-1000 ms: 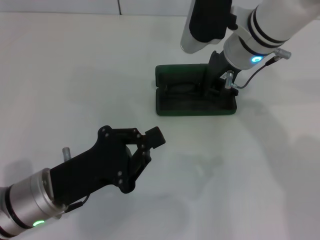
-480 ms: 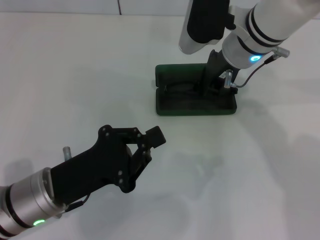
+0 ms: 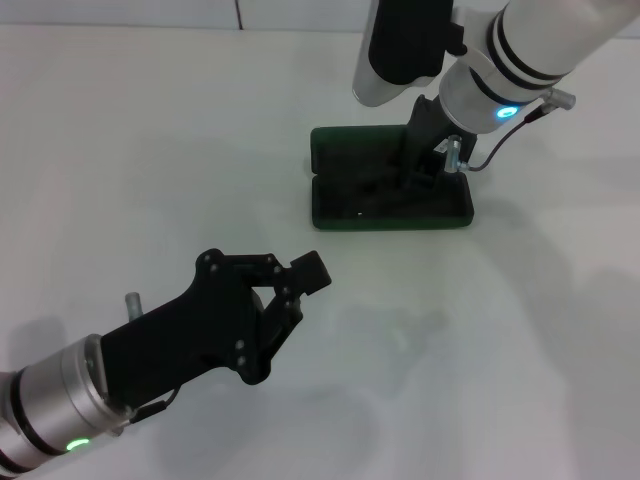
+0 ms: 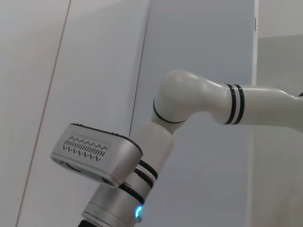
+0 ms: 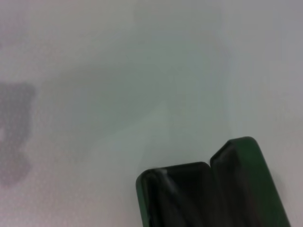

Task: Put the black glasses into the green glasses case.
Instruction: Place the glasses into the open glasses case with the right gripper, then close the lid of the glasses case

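Two arms show in the head view: the right gripper (image 3: 420, 172), jaw state unclear, has lifted slightly inside the open green glasses case (image 3: 390, 207) at one o'clock; the black glasses (image 3: 375, 185) lie dimly inside. The left gripper (image 3: 300, 285), fingers nearly closed, stays at seven o'clock. The right wrist view shows one end of the case.

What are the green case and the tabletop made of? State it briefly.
The green glasses case: likely hard moulded plastic or a leatherette-covered shell; it holds a stiff form with rounded corners and a dull sheen. The table: smooth white laminate or painted board, matte, with soft shadows.
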### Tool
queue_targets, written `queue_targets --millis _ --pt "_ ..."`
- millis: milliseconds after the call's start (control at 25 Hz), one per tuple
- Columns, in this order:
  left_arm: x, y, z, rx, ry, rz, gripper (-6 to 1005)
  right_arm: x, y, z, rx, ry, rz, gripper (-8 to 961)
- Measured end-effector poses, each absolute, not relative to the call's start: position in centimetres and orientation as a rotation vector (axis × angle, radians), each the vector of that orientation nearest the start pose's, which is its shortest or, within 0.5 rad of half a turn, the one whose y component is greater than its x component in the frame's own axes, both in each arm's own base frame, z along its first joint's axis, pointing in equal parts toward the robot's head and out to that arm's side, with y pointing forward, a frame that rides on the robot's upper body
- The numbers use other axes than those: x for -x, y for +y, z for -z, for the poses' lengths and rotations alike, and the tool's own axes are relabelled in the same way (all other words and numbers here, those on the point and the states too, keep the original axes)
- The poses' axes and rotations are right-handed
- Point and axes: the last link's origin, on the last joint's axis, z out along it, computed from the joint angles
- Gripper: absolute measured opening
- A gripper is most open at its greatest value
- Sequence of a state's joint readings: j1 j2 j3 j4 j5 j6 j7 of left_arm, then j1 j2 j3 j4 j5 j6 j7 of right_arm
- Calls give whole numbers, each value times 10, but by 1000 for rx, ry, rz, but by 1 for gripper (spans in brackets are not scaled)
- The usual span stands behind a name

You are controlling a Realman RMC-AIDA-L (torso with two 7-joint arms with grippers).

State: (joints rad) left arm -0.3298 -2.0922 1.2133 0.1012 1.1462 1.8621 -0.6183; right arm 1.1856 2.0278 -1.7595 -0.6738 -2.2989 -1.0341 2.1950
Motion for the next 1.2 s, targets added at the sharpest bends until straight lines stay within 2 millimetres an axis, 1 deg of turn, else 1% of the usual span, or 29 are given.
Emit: queue_targets --millis 40,240,360,520,640,800,880,960,1000,1080,1120,1200 --pt "263 209 47 2379 -327 1421 44 -73 429 93 2789 -36 574 104" --pt "262 211 47 2380 -322 1423 44 -73 429 93 2789 -37 574 260" --pt "262 212 47 2378 -320 1423 44 -71 428 93 2792 -36 569 261" --pt "262 213 46 2369 -318 1423 44 -70 420 92 2816 2 523 261" --pt "262 216 43 2358 -306 1420 44 -72 409 87 2833 45 421 262" --pt "263 228 31 2328 -287 1421 45 -79 393 66 2838 202 130 262" --pt "263 238 19 2330 -280 1426 45 -89 386 48 2826 326 -52 263" --pt "261 254 5 2346 -271 1418 45 -111 377 21 2782 454 -265 263" --pt "258 267 -3 2364 -265 1400 45 -120 374 13 2763 488 -329 263" --pt "248 293 -16 2405 -260 1371 45 -162 361 -16 2672 592 -566 264" --pt "243 304 -22 2429 -268 1361 45 -176 355 -23 2646 626 -626 264" --pt "230 327 -34 2485 -305 1337 45 -216 332 -45 2574 697 -856 264"
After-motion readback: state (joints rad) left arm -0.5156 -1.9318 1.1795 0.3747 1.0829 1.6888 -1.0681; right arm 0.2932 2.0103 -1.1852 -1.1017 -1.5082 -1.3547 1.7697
